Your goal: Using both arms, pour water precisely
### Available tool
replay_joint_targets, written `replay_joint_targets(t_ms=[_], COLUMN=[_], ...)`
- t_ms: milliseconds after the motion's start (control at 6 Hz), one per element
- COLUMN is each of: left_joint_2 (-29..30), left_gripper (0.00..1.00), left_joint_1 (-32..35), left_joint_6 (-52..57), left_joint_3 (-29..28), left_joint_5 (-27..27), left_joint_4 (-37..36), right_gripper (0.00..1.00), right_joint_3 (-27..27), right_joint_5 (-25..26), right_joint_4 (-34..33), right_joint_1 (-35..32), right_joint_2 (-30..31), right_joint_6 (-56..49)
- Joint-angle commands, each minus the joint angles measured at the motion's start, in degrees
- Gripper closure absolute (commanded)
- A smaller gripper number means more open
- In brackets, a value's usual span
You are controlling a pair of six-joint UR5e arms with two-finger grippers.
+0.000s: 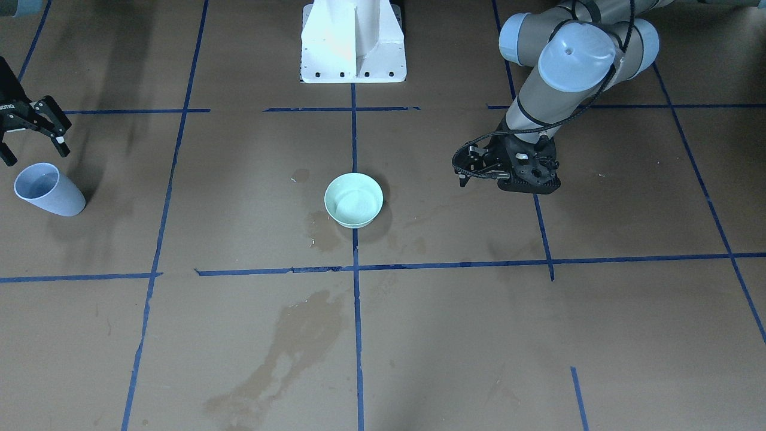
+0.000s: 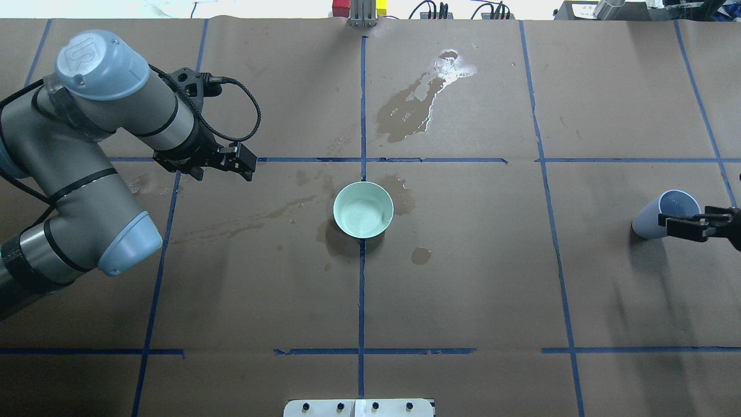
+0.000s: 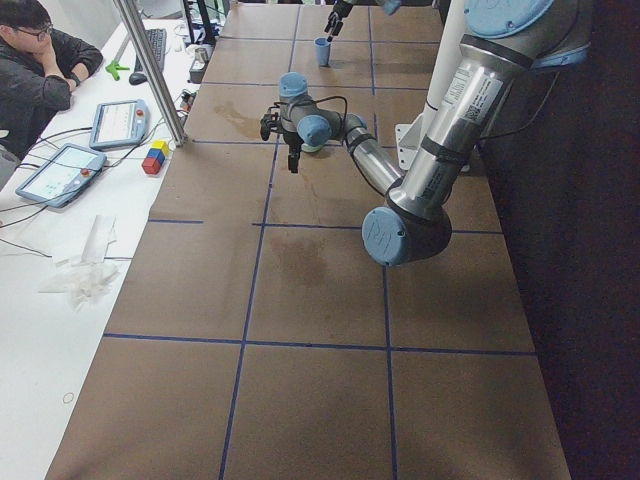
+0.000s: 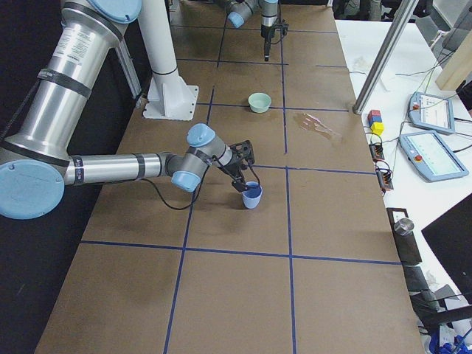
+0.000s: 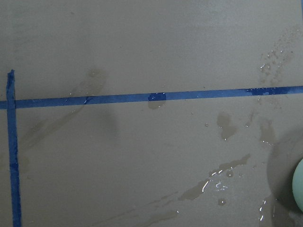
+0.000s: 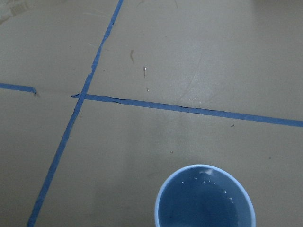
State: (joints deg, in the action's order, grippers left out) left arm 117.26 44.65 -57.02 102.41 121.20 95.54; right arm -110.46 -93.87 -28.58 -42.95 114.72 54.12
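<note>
Start with your right wrist camera, because only it looks down into the pale blue cup point(image 6: 165, 201). There the water point(image 6: 208, 210) is a dark, smooth sheen low inside, with small droplets clinging to the inner wall. The front-facing view cannot show you that. It does show the right gripper point(image 1: 36, 151) with its fingers spread wide and nothing between them, close by the cup on the side nearer the robot's base. The right side view puts one fingertip right at the rim, and you cannot tell whether it touches. The cup stands upright near the table's right end, well apart from the mint-green bowl point(image 2: 363, 209) at the centre crossing of the blue tape point(image 2: 362, 301). From overhead you can see faint concentric rings in the bowl. A bright glossy puddle point(image 2: 448, 68) also shines on the brown paper point(image 2: 608, 104) beyond it, a glare the front-facing view loses. The left gripper point(image 2: 249, 168) hangs over bare paper to the bowl's left, holding nothing, and its fingers are parted wide. Your left wrist camera alone catches small wet glints point(image 5: 215, 182) on the paper near the bowl's edge.
</note>
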Motion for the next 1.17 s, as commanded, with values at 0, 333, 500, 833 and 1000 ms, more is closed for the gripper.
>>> replay_joint_targets(t_ms=[0,333,500,833,1000], left_joint_2=[-0.01,0.16,0.08,0.16,0.08], left_gripper=[0.00,0.00,0.00,0.00,0.00], left_joint_1=[0.00,-0.52,-0.53,-0.53,-0.61], left_joint_6=[-0.11,-1.34,-1.25,-1.43,-1.43], left_joint_3=[0.07,-0.02,-0.02,-0.02,-0.02], left_joint_5=[0.00,-0.18,-0.18,-0.18,-0.18], left_joint_4=[0.00,0.09,0.09,0.09,0.09], right_gripper=[0.00,0.00,0.00,0.00,0.00], right_joint_3=[7.41,11.31,12.63,19.02,22.97], right_joint_5=[10.59,19.80,24.30,30.04,32.24], right_joint_4=[11.90,15.48,17.39,22.66,25.47], right_joint_1=[7.50,12.85,15.15,17.01,17.37], right_joint_2=[1.65,1.65,1.21,-1.93,-4.39], right_joint_6=[2.48,3.44,3.80,3.89,3.89])
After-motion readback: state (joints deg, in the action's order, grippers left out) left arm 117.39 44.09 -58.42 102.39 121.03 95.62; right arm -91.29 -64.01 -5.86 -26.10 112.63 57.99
